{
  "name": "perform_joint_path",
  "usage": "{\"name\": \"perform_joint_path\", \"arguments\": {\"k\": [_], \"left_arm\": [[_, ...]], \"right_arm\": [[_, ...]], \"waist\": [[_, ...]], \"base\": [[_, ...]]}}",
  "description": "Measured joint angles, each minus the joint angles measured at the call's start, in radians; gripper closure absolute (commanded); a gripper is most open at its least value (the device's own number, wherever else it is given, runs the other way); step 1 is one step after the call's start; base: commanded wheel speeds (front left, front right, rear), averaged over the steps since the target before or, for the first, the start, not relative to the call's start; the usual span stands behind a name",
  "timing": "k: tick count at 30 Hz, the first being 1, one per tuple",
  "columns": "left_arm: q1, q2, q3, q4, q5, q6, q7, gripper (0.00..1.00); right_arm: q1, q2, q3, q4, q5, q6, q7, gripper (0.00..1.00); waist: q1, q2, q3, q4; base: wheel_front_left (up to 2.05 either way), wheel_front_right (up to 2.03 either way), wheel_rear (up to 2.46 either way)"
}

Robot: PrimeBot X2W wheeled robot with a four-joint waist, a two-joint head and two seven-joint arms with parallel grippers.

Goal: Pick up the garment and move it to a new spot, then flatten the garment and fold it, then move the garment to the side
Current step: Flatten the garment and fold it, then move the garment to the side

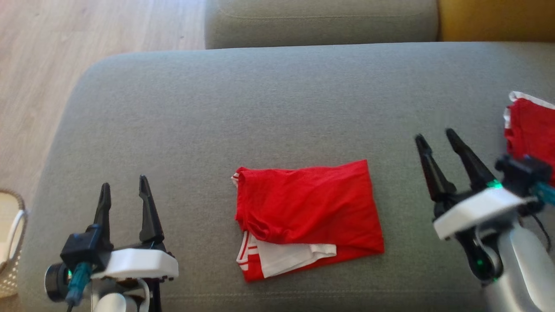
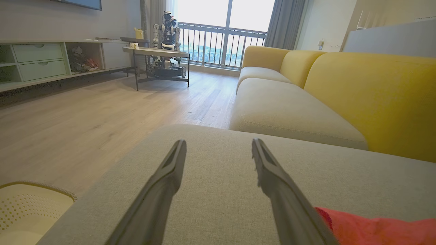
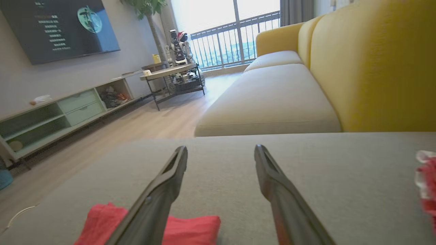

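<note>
Grey sofa cushion [image 1: 260, 108] lies under both tools. Its near side has the left tool [image 1: 124, 182], fingers wide apart and holding nothing. So is the right tool [image 1: 434, 134]. The folded red garment [image 1: 308, 208] lies flat between them, touching neither. Another red cloth [image 1: 531, 130] sits just right of the right tool.

Red garment [image 1: 310, 208] with white trim, folded, flat on grey cushion [image 1: 217, 108]

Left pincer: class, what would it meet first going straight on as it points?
Probably bare grey cushion near its far edge; the left pincer points clear of the red garment. Depth unclear.
</note>
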Motion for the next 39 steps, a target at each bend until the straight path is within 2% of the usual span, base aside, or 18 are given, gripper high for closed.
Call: {"name": "perform_joint_path", "arguments": {"k": [7,12,25,30,39], "left_arm": [[0.000,0.000,-0.013,-0.017,0.000,-0.003,0.000,0.00],[0.007,0.000,-0.031,-0.017,0.000,-0.003,0.000,0.00],[0.010,0.000,-0.060,-0.017,0.001,0.007,0.000,0.00],[0.010,0.000,-0.067,-0.015,0.001,0.011,0.000,0.00],[0.001,0.000,-0.090,0.001,0.001,0.014,0.000,0.00]], "right_arm": [[0.093,0.023,-0.066,-0.043,-0.105,0.000,-0.096,0.00],[0.149,0.046,-0.089,-0.040,-0.156,0.000,-0.126,0.00],[0.163,0.062,-0.100,-0.015,-0.178,0.000,-0.146,0.00],[0.160,0.062,-0.068,0.016,-0.137,0.000,-0.108,0.00],[0.116,0.059,0.004,0.101,0.044,0.000,0.040,0.00]], "waist": [[0.0000,0.0000,-0.007,-0.037],[0.0000,0.0000,-0.012,-0.054],[0.0000,0.0000,0.003,-0.057],[0.0000,0.0000,0.013,-0.047],[0.0000,0.0000,0.050,-0.009]], "base": [[0.00,0.00,0.00],[0.00,0.00,0.00],[0.00,0.00,0.00],[0.00,0.00,0.00],[0.00,0.00,0.00]]}}
